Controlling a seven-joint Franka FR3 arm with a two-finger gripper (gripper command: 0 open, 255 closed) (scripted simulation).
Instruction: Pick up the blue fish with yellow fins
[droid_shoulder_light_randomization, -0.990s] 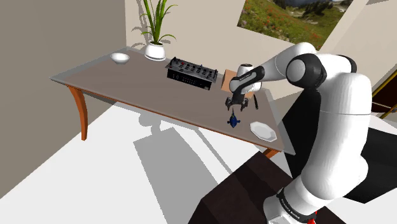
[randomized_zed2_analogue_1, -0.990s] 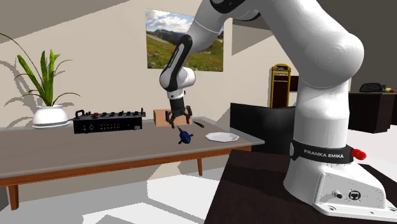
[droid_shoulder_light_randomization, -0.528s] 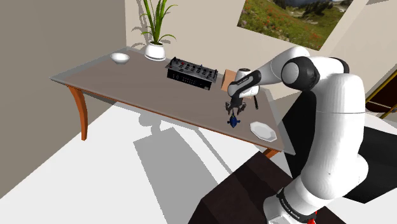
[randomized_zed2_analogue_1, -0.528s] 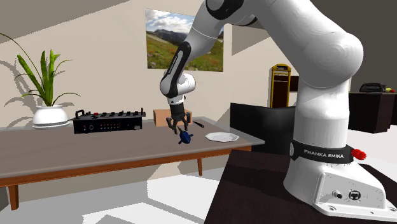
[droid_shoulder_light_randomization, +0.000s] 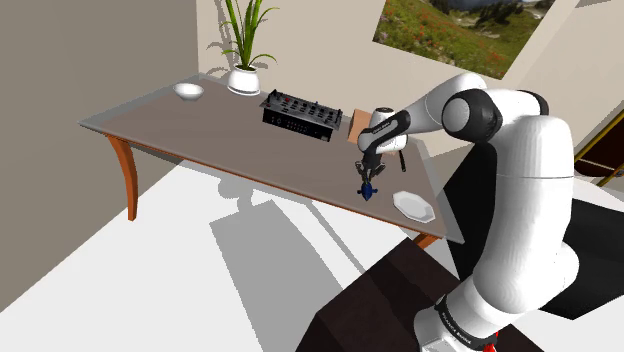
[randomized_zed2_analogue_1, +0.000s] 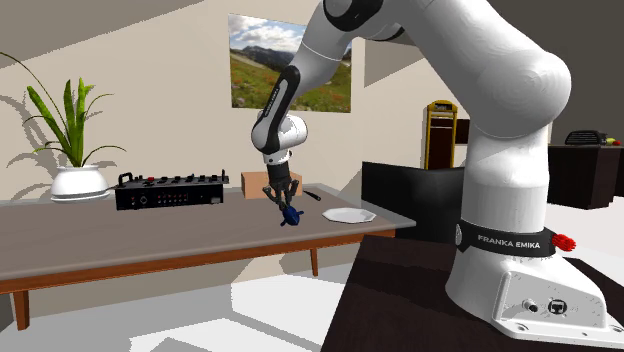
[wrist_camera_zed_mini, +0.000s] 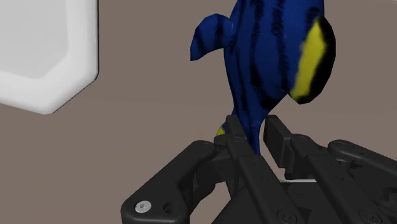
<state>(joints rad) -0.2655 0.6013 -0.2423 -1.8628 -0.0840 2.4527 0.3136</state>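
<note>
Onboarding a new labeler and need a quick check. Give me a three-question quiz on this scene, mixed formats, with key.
1. True or false: the end effector is shut on the blue fish.
2. In the shoulder view, which thing lies nearest the fish? A) white plate B) white bowl C) potted plant
3. Short answer: in the wrist view, what colour is the patch on the fish's fin?

Key: 1 true; 2 A; 3 yellow.

All three views share the fish (wrist_camera_zed_mini: 266, 60), wrist nearest.
</note>
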